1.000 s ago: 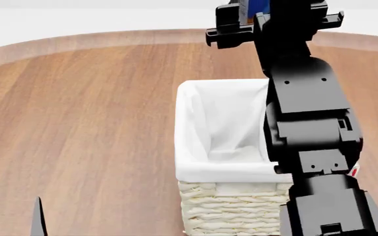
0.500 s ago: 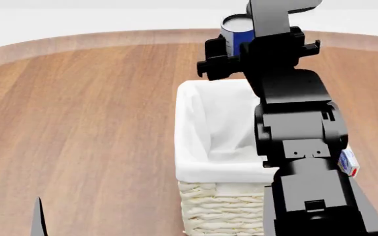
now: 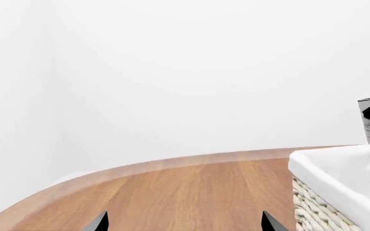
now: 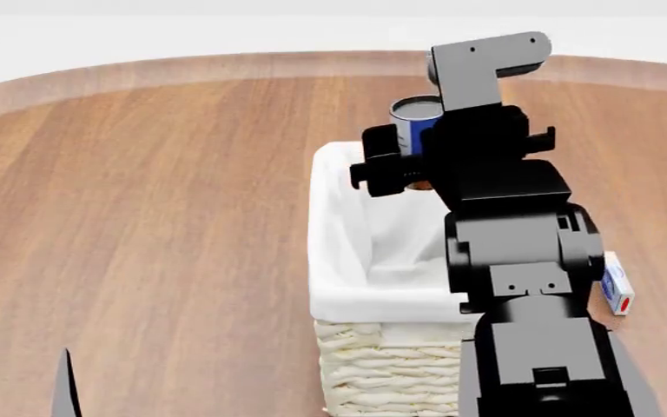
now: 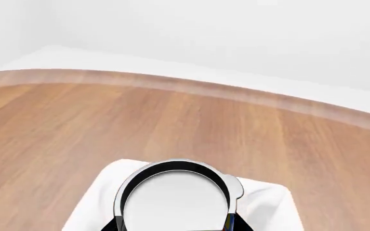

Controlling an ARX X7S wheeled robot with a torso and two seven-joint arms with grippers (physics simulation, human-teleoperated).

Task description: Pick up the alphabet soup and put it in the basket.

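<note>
Soup can (image 4: 416, 124) clamped in right gripper (image 4: 426, 161), lifted, hanging over basket (image 4: 340, 226). Pickup done; lowering and release left. Left gripper (image 3: 181, 222) empty, open.

Much of my load and the basket sit out of sight.

My right arm (image 4: 519, 261) covers most of the soup can (image 4: 416, 122) and the basket's (image 4: 346, 261) right side; the picture edge crops its base. My left fingertips (image 3: 98, 222) barely show.
</note>
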